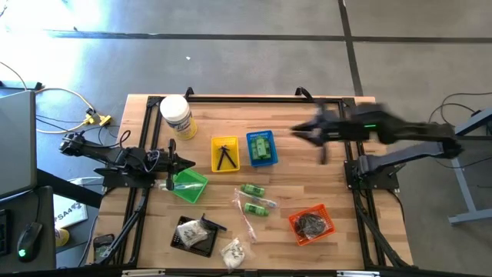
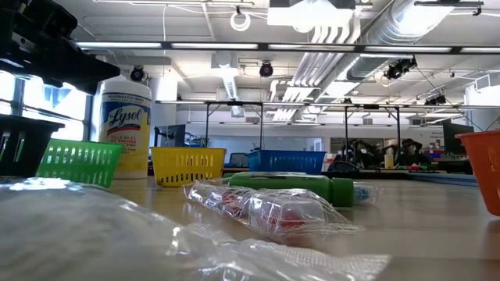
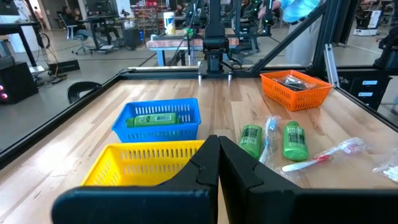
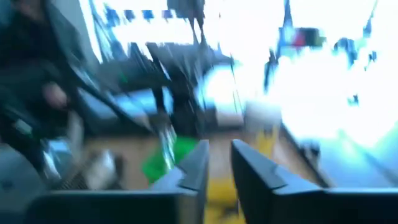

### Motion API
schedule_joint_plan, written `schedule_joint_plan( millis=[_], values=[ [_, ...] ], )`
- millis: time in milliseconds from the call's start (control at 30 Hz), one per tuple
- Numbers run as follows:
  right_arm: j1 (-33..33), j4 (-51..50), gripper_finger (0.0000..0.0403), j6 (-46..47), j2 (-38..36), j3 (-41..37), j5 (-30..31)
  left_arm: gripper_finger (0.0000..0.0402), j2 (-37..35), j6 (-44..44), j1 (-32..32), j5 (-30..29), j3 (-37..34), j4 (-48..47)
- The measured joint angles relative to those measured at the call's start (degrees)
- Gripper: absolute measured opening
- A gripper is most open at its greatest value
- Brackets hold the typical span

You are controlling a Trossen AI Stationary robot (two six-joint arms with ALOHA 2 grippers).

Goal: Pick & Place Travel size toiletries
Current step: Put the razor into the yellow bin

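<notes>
The travel size toiletries lie spread over the wooden table [image 1: 338, 192]. Several green bottles rest in the blue basket [image 1: 251, 158]. Two more green bottles [image 1: 252, 190] [image 1: 258, 208] lie flat on the wood, beside a long thin clear packet [image 1: 244, 219]. Small black pieces [image 1: 224, 156] sit in the yellow basket [image 1: 215, 163]. A clear packet [image 1: 233, 251] lies near the front edge. My left gripper [image 1: 183, 161] [image 3: 219, 168] is shut and empty, level, at the table's left by the green basket [image 1: 189, 185]. My right gripper [image 1: 298, 132] [image 4: 221, 168] is blurred, raised right of the blue basket, with a narrow empty gap between its fingers.
A big white jar with a yellow label [image 1: 177, 117] stands at the far left. An orange basket [image 1: 311, 223] with dark contents sits front right. A black tray [image 1: 192, 235] holding a packet sits front left. Black frame rails [image 1: 261, 98] border the table.
</notes>
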Motion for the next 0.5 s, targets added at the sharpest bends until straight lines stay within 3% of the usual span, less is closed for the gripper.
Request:
schedule_joint_plan(
  millis=[100,233,500],
  values=[
    [2.9,-1.9,0.0013,-1.4,-8.2,0.1,-2.5,0.0000,0.0,-0.4,0.0,0.0,0.0,0.0],
    [6.5,-4.3,0.0007,-0.4,-14.7,-1.9,0.0,0.0000,0.0,-1.7,0.0,0.0,0.0,0.1],
    [11.1,3.0,0.0003,2.9,-31.2,-20.7,7.6,0.0000,0.0,-1.7,0.0,0.0,-0.1,1.2]
  ],
)
